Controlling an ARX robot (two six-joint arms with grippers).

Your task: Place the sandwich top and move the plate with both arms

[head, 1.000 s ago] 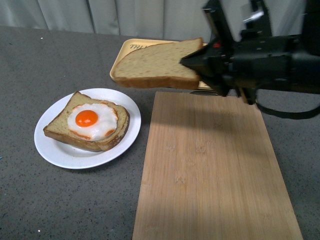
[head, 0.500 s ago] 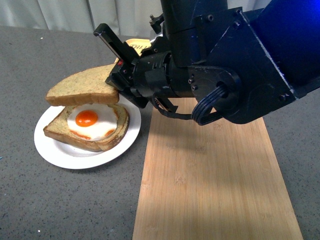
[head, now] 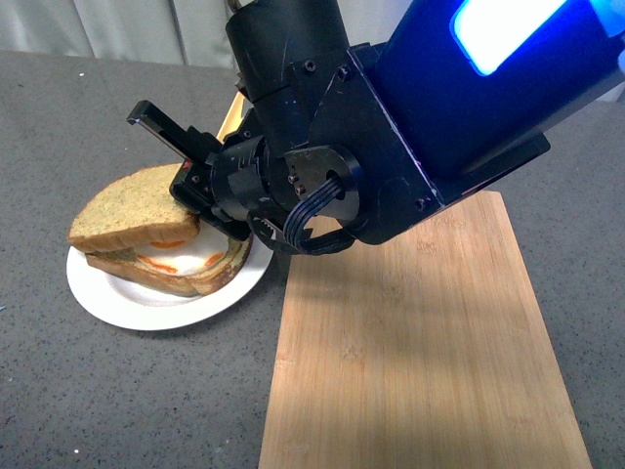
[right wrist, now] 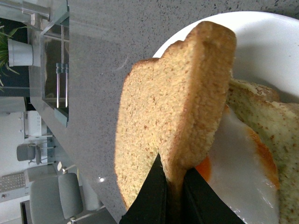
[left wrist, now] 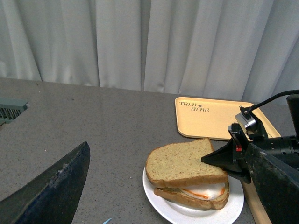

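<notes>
The right gripper (head: 191,188), black and blocky, is closed narrowly on one crust edge of the sandwich top (head: 132,205); in the right wrist view its two dark fingers (right wrist: 153,198) pinch the slice from both faces. The sandwich top is at the left of the front view, over the plate (head: 146,305), covering most of the slice below. Whether it rests fully on that slice cannot be told.

The plate is round, plain white and shallow. It holds one lower bread slice (head: 210,278) bearing one fried egg (head: 181,262), of which only a glossy white rim with an orange edge shows. There are two bread slices in all, both roughly square, tan-brown and speckled, with a darker crust.

Just to the right of the plate lies one long rectangular cutting board (head: 420,342) of pale wood with a fine lengthwise grain, filling the lower right of the front view.

In the left wrist view, one rectangular yellow tray (left wrist: 210,119) with rounded corners and dark lettering sits behind the plate, at centre right, with nothing in it where it shows. The left gripper (left wrist: 51,191) appears there only as two dark wedge-shaped fingers at lower left and lower right, wide open.

Everything stands on a grey speckled tabletop (head: 78,391). Pale pleated curtains (left wrist: 140,42) hang across the top.
</notes>
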